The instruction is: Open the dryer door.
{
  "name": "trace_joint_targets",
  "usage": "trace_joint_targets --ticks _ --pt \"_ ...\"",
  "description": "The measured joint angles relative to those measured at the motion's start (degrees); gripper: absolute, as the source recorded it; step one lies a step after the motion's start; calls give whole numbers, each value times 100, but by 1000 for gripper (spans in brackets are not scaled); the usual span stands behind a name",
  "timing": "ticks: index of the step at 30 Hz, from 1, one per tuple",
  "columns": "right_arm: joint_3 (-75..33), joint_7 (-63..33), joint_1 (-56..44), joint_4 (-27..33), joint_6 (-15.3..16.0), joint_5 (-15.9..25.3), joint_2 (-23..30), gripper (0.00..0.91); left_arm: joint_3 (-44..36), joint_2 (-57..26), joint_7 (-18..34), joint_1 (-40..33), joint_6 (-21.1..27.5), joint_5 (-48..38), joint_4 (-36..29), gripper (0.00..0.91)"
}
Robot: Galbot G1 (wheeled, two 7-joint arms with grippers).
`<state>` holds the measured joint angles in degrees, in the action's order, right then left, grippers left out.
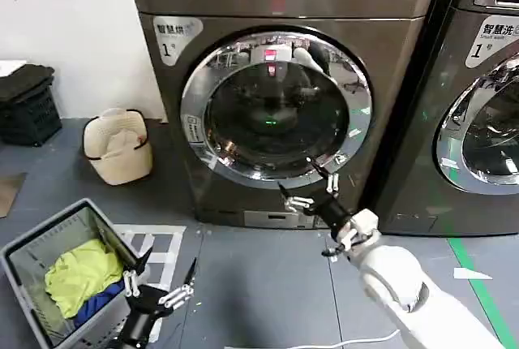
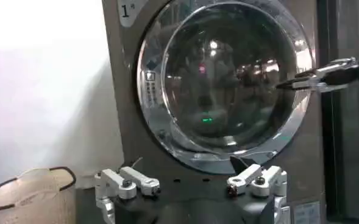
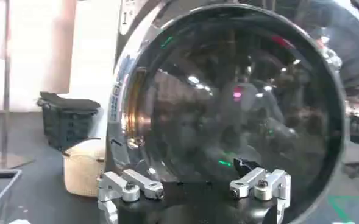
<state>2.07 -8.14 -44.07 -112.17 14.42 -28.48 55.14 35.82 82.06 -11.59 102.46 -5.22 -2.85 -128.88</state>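
Door: dryer door [image 1: 276,105] looks shut, opening not begun | Right gripper [image 1: 312,183]: fingers apart, near lower rim | Left gripper [image 1: 158,284]: parked low, fingers apart

You see the dryer [image 1: 284,89] filling the upper centre of the frame, its round door [image 1: 276,105] shut. Your right gripper [image 1: 312,185], fingers spread, sits at the door's lower right rim, its arm running in from the lower right corner. Your left gripper [image 1: 162,280] hangs low at lower left, fingers apart, just beside a grey basket [image 1: 32,253] holding yellow and blue cloth [image 1: 77,280]. A cream bag [image 1: 120,146] stands at left of the dryer. A second machine [image 1: 478,97] fills the right edge.
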Motion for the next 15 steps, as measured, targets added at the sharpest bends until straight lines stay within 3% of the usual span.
trace_joint_targets --ticks 15 --pt "574 -117 700 469 58 18 353 907 9 22 0 -21 5 6 0 907"
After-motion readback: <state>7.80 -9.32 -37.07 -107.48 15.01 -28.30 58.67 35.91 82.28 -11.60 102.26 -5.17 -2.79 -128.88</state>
